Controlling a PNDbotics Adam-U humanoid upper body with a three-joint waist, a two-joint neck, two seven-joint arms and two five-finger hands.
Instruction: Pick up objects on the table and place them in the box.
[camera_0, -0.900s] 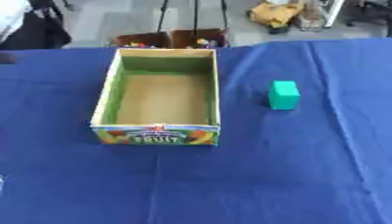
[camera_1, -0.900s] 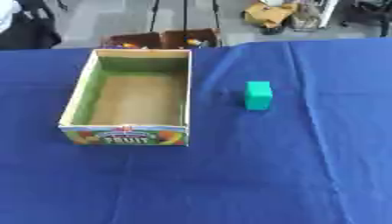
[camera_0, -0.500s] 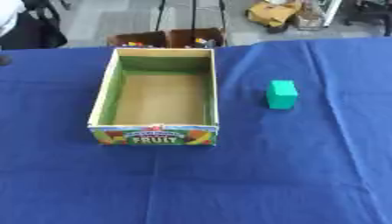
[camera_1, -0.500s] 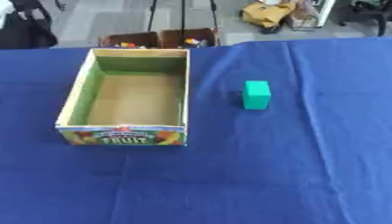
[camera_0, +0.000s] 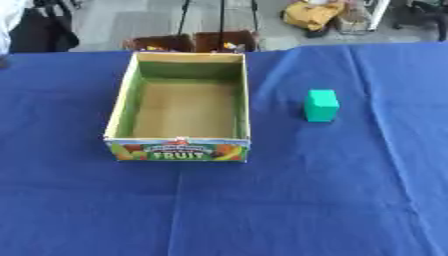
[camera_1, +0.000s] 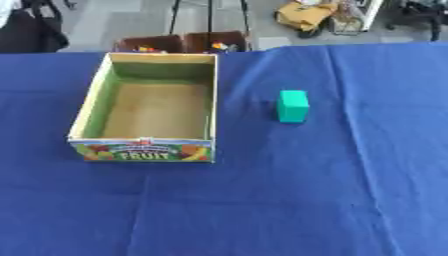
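A green block (camera_0: 321, 105) stands on the blue tablecloth (camera_0: 289, 200), a short way right of the box. The cardboard box (camera_0: 182, 147) is open at the top, green inside its walls, with a fruit label on its front. Its brown floor shows nothing lying in it. Neither hand shows in either eye view.
Beyond the table's far edge stand two brown boxes (camera_0: 194, 41) on the floor, with stand legs and a yellow bundle (camera_0: 312, 14) further back. A dark shape (camera_0: 35, 32) sits at the far left edge.
The whole picture has shifted slightly, so the camera has moved. The block and the box keep their places on the cloth.
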